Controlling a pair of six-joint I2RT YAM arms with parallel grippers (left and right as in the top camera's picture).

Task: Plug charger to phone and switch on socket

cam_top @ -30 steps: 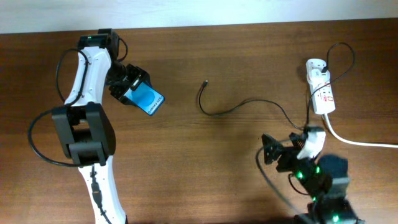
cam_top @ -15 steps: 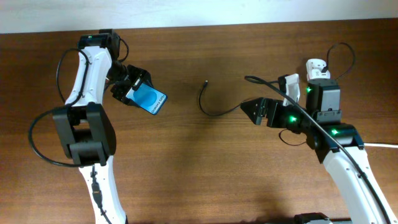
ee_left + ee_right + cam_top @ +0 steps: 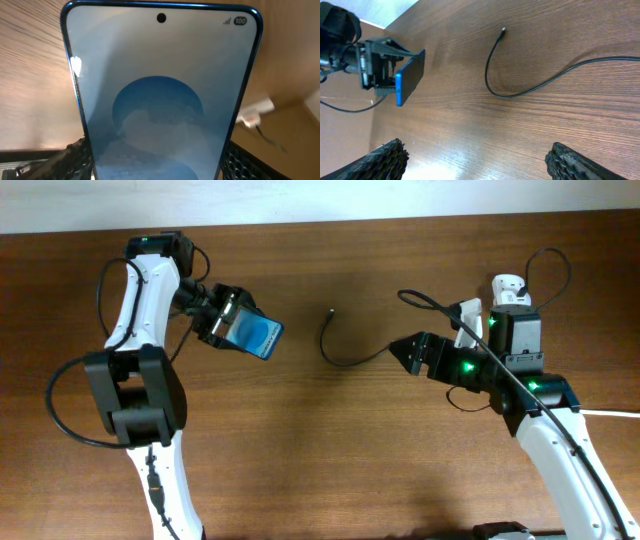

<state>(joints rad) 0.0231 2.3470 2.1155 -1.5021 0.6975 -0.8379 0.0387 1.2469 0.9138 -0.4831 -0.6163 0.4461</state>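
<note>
My left gripper [image 3: 226, 320] is shut on the phone [image 3: 255, 333], a slim handset with a lit blue screen, held above the table at the upper left. The phone fills the left wrist view [image 3: 160, 95], with the fingers [image 3: 155, 165] at its two sides. It shows edge-on in the right wrist view [image 3: 409, 77]. The charger [image 3: 345, 358], a thin black cable, lies curved mid-table with its tip [image 3: 331, 311] free; it also shows in the right wrist view [image 3: 520, 90]. My right gripper [image 3: 408, 352] is open and empty, right of the cable [image 3: 480, 165]. The white socket strip [image 3: 512, 310] is partly hidden behind the right arm.
A thick white cord [image 3: 600, 412] runs off the right edge from the strip. A white wall edge [image 3: 320, 200] borders the back of the brown wooden table [image 3: 330, 450].
My right arm rose from the table's front right up to the middle right, over the cable. My left gripper has tilted and shifted the phone to the right.
</note>
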